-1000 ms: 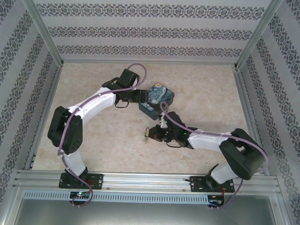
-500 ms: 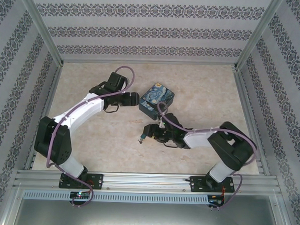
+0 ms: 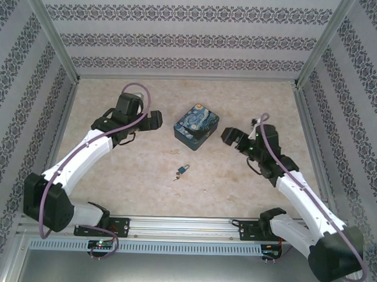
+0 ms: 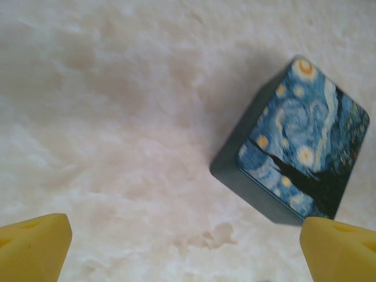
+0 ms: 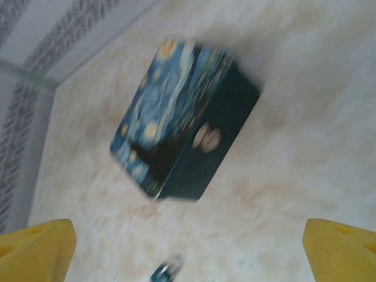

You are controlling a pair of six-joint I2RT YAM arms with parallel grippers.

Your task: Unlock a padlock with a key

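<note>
The tiny blue-teal padlock (image 3: 183, 170) lies on the marble table, in front of the Starry-Night box, with no gripper near it. The key (image 3: 175, 177) is a small light sliver at its lower-left end; I cannot tell whether it sits in the lock. In the right wrist view the padlock (image 5: 165, 274) is a blur at the bottom edge. My left gripper (image 3: 154, 119) hangs open left of the box, its yellow fingertips (image 4: 35, 244) wide apart. My right gripper (image 3: 229, 137) is open to the right of the box, with nothing between its fingertips (image 5: 38, 247).
The Starry-Night box (image 3: 196, 126) stands at mid-table between the two grippers, and is also seen in the wrist views (image 4: 302, 150) (image 5: 179, 117). Patterned walls and metal posts (image 3: 304, 111) close in the table. A metal rail (image 3: 185, 227) runs along the near edge.
The right gripper has let go of the padlock, which now lies on the table, and has swung back right. The left arm has drawn back left from the box.
</note>
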